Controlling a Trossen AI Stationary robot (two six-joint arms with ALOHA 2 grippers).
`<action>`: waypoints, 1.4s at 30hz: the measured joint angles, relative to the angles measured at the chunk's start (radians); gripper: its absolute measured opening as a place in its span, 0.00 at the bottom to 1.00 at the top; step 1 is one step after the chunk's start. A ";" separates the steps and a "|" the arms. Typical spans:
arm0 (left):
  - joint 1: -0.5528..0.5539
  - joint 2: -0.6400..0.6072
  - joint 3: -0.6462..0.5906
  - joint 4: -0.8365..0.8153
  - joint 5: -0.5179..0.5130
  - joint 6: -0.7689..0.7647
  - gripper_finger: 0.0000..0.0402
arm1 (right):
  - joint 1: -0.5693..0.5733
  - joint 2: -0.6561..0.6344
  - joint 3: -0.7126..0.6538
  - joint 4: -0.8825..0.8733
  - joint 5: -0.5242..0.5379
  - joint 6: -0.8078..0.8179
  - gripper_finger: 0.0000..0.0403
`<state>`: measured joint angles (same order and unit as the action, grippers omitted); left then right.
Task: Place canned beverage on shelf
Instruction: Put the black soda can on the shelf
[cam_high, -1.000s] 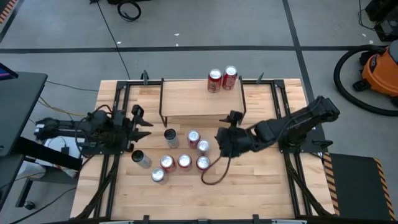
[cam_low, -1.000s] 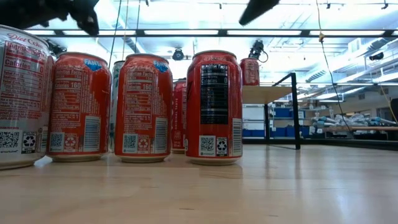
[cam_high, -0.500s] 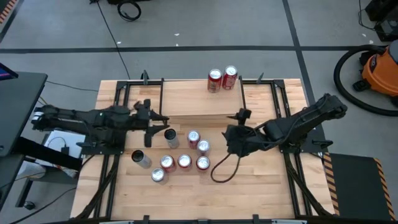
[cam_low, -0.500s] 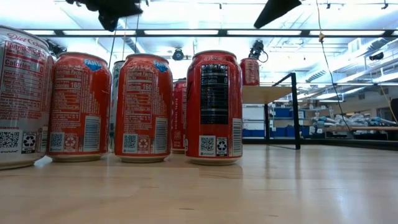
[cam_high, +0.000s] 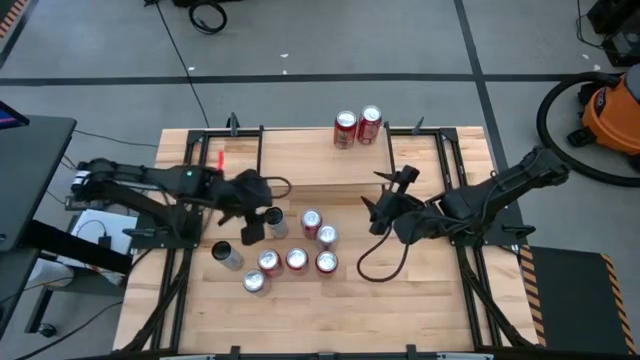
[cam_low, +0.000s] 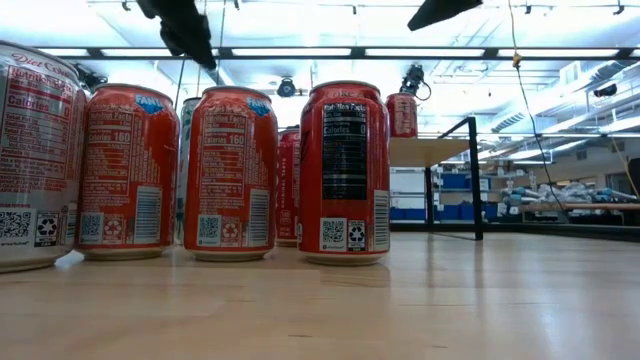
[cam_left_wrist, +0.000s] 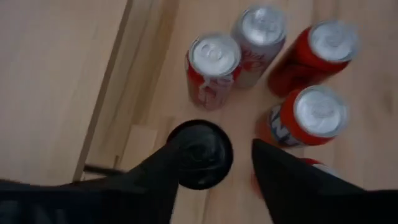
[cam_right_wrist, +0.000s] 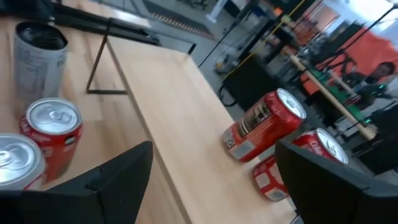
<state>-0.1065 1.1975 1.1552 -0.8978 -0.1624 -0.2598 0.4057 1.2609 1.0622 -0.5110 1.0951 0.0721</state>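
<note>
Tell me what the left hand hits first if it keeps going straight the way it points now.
Most likely the dark-topped can: in the left wrist view it sits between the open fingers of the left hand, dead ahead. The red cans lie off to the side. How far off the can top is remains unclear.

Left gripper (cam_high: 250, 232) now over dark can (cam_high: 273, 222)

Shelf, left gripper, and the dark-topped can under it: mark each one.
shelf (cam_high: 310, 158): high view, bare plank top.
left gripper (cam_left_wrist: 242, 155): left wrist view, gap between its fingertips.
dark-topped can (cam_left_wrist: 200, 153): left wrist view, centre of its lid.
</note>
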 joint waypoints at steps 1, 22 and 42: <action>0.003 0.018 0.015 -0.017 0.000 -0.003 0.56 | 0.000 -0.005 -0.019 0.038 0.010 -0.022 0.86; 0.056 0.186 0.066 -0.091 0.057 -0.094 0.83 | -0.010 -0.071 -0.137 0.242 -0.020 -0.135 0.86; 0.048 0.259 0.065 -0.113 0.058 -0.116 0.75 | -0.042 -0.070 -0.156 0.248 -0.054 -0.127 0.86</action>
<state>-0.0586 1.4567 1.2205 -1.0105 -0.1042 -0.3760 0.3637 1.1908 0.9066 -0.2633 1.0408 -0.0551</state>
